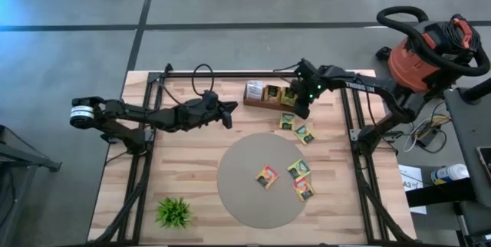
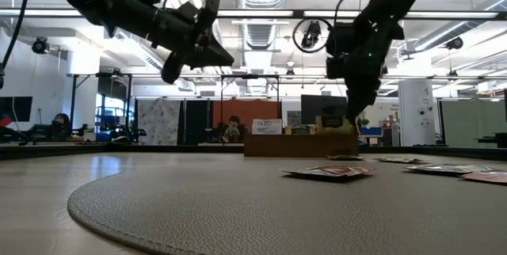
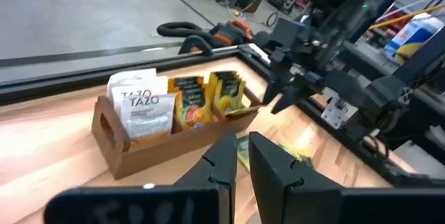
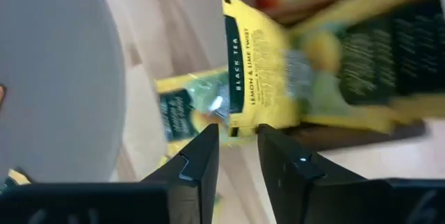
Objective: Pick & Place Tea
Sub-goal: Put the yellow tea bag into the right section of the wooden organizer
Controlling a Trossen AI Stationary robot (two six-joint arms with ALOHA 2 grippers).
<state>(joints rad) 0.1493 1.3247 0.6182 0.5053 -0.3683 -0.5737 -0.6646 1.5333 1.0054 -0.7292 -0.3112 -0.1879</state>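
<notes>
The wooden box (image 1: 270, 94) at the table's far edge is half hidden under my right gripper (image 4: 237, 140), whose fingers stand narrowly parted just below a yellow tea sachet (image 4: 261, 64), possibly touching it. My left gripper (image 1: 228, 115) hovers near-closed, empty.

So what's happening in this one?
The right gripper is at the wooden tea box by the table's far edge, its fingers open around a yellow sachet. Three sachets lie on the round grey mat, two more on the wood between box and mat. The left gripper waits above the table.
</notes>
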